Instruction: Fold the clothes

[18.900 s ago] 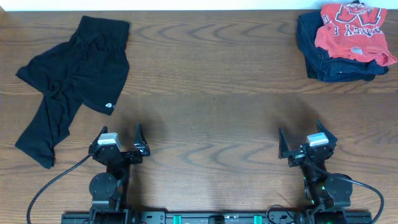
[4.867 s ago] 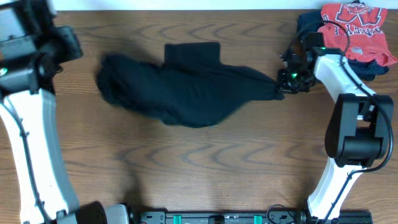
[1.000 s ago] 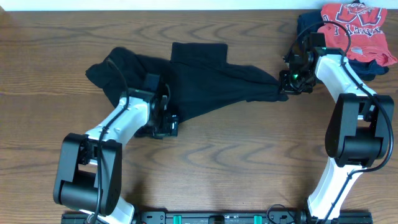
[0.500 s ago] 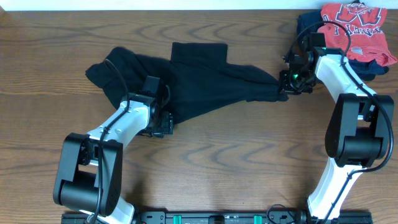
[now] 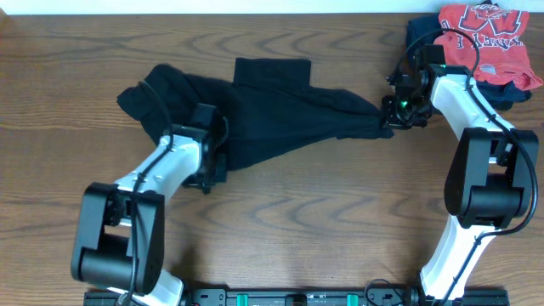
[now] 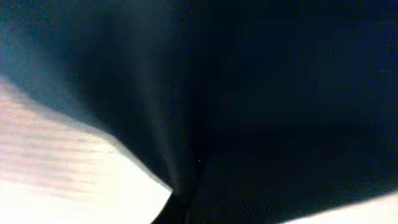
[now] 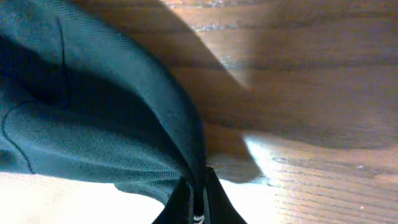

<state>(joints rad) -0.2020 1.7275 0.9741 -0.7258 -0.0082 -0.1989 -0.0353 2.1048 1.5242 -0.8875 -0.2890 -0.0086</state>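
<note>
The black pants [image 5: 289, 110] lie crumpled across the back middle of the table, stretched out to the right. My left gripper [image 5: 209, 170] is at their lower left edge. In the left wrist view, black cloth [image 6: 261, 93] fills nearly the whole frame, and the left gripper [image 6: 180, 210] is shut with a fold pinched in it. My right gripper [image 5: 388, 119] is shut on the right tip of the pants. The right wrist view shows the fabric [image 7: 93, 118] gathered into the closed right gripper [image 7: 199, 202], just above the wood.
A red T-shirt [image 5: 484, 34] with white lettering lies on a folded navy garment [image 5: 427, 59] in the back right corner, close behind my right arm. Bare wooden tabletop [image 5: 323, 212] stretches along the front, between the two arm bases.
My left gripper has slid a little to the left along the lower edge of the pants and closed on the cloth. The right gripper and the pants' right end have not moved.
</note>
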